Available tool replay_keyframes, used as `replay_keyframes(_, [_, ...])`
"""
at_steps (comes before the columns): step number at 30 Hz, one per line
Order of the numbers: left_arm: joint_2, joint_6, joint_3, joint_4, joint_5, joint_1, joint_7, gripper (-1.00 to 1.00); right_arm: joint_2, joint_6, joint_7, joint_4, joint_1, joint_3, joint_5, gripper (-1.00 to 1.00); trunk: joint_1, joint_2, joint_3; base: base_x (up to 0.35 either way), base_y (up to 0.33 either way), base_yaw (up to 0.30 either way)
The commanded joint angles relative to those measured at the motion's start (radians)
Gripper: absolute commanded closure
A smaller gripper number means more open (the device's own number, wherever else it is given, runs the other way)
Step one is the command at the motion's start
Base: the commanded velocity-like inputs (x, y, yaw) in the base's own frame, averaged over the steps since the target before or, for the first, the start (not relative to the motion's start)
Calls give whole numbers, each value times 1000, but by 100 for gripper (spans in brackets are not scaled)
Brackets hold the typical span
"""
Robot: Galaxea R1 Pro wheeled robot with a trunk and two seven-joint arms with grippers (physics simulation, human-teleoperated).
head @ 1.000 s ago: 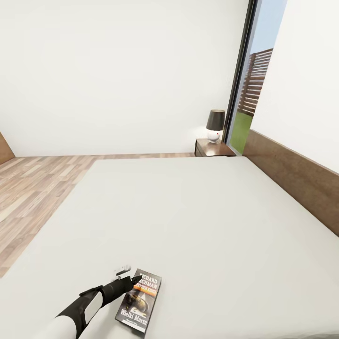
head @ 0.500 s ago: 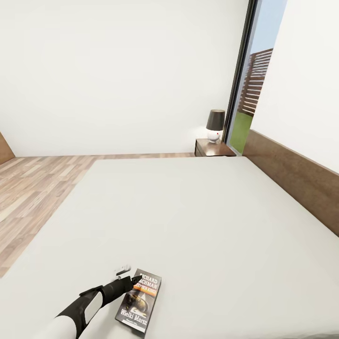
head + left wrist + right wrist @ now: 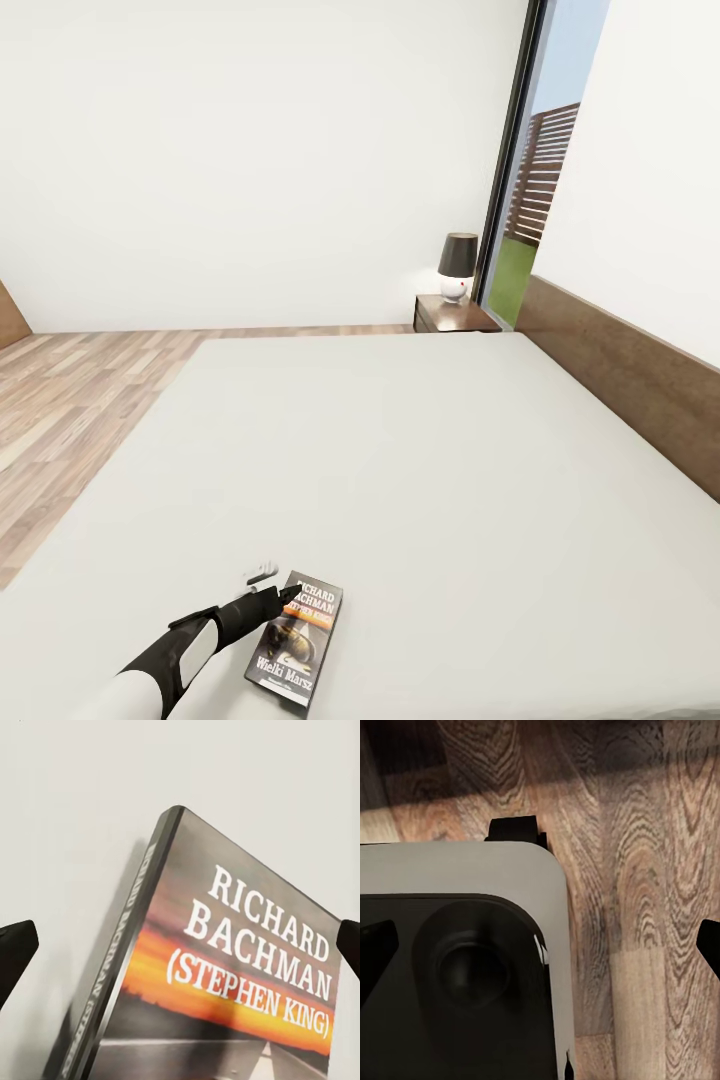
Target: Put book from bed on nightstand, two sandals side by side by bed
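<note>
Book (image 3: 297,635) flat on bed (image 3: 400,450) | wood-plank floor (image 3: 70,400) | left claw (image 3: 272,590) seemingly open

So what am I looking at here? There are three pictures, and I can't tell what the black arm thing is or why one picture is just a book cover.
These are simulator renders from a wheeled robot with two arms. The wide picture comes from its head camera: its black-and-white left arm reaches over a large light-grey bed, and the left gripper sits at the corner of a small dark paperback book with an orange band, which lies flat on the mattress. Nothing is held yet. Across the bed stands a dark-brown wooden nightstand with a black-shaded lamp. The close-up is from the left wrist camera: the book between two open fingertips. The third, from the right wrist, looks down at the wood-plank floor.
</note>
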Motion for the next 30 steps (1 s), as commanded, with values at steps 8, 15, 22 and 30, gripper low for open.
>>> replay_keyframes(8, [0, 10, 7, -1, 3, 0, -5, -100, 0, -6, 3, 3, -1, -8, 7, -100, 0, 0, -1, 0, 0, 0])
replay_keyframes(15, [-2, 10, 5, -1, 2, 0, -5, -100, 0, -6, 3, 3, -1, -8, 7, -100, 0, 0, -1, 0, 0, 0])
replay_keyframes(22, [-3, 6, 4, 0, 0, 0, -5, -100, 0, -6, 3, 3, -1, -8, 7, -100, 0, 0, -1, 0, 0, 0])
replay_keyframes(30, [-4, 4, 3, 0, -1, 0, -4, -100, 0, -6, 3, 3, -1, -8, 7, -100, 0, 0, -1, 0, 0, 0])
